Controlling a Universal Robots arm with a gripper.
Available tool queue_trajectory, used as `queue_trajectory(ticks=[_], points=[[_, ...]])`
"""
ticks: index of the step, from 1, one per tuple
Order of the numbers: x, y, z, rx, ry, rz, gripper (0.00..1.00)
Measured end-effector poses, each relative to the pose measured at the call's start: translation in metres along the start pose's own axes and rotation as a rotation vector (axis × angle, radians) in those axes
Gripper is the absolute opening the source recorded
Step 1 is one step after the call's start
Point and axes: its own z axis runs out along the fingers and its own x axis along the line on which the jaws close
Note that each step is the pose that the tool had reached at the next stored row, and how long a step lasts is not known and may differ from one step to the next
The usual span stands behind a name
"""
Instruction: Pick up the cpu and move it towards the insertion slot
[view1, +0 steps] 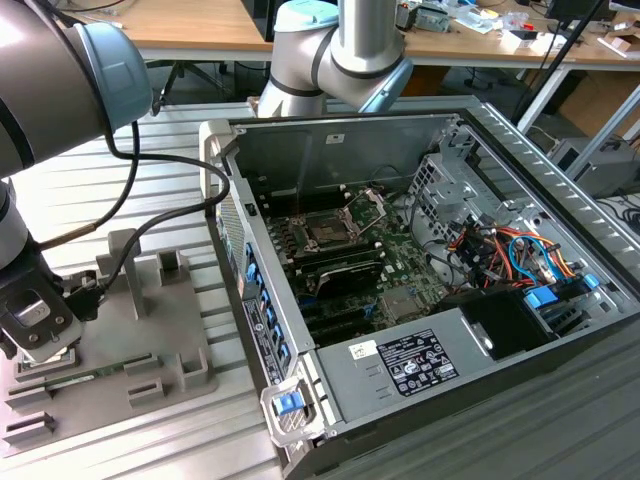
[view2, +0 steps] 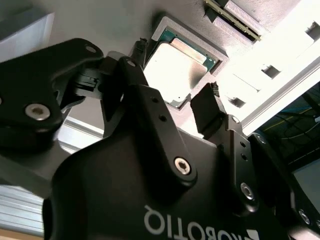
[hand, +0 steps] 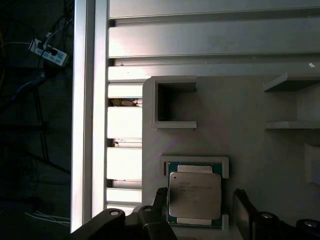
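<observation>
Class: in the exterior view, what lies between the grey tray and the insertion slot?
The open computer case's side wall stands between the grey tray and the insertion slot, as the exterior view shows.

The chip (hand: 194, 196) lies in the tray (view1: 170, 340) (between the hand's (hand: 200, 200) fingers), at the exterior view's left of the case (view1: 340, 150).

Ribbed aluminium tabletop (view1: 185, 150), wooden desks (view1: 190, 25) behind, one cluttered, power strip (hand: 47, 51) on dark floor (hand: 30, 175)

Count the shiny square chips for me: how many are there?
1. The cpu lies in its recess in the grey tray, with the open gripper straddling it. More could be hidden inside the computer case.
</observation>
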Motion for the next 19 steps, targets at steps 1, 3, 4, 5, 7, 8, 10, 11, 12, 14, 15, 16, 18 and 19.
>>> queue_trajectory(ticks=[1, 3, 4, 5, 7, 8, 10, 11, 12, 14, 15, 16, 18, 19], points=[[0.0000, 0.0000, 0.0000, 0.0001, 0.0000, 0.000, 0.66], [0.0000, 0.0000, 0.0000, 0.0000, 0.0000, 0.000, 0.66], [0.0000, 0.0000, 0.0001, 0.0000, -0.0001, 0.000, 0.66], [0.0000, 0.0000, 0.0000, 0.0000, 0.0000, 0.000, 0.66], [0.0000, 0.0000, 0.0001, -0.0001, -0.0001, 0.000, 0.66], [0.0001, 0.0000, 0.0003, 0.0000, -0.0002, 0.000, 0.66], [0.0003, 0.0000, 0.0005, 0.0000, -0.0001, 0.000, 0.66], [0.0004, 0.0000, 0.0008, 0.0000, -0.0001, 0.000, 0.66], [0.0004, 0.0000, 0.0009, 0.0000, -0.0001, 0.000, 0.66], [0.0006, 0.0000, 0.0011, 0.0001, 0.0000, 0.000, 0.66], [0.0007, 0.0000, 0.0013, 0.0001, 0.0001, 0.000, 0.66], [0.0007, 0.0000, 0.0015, 0.0001, 0.0001, 0.000, 0.66], [0.0008, -0.0001, 0.0019, 0.0001, 0.0001, 0.000, 0.66], [0.0008, -0.0001, 0.0021, 0.0001, 0.0000, 0.000, 0.66]])
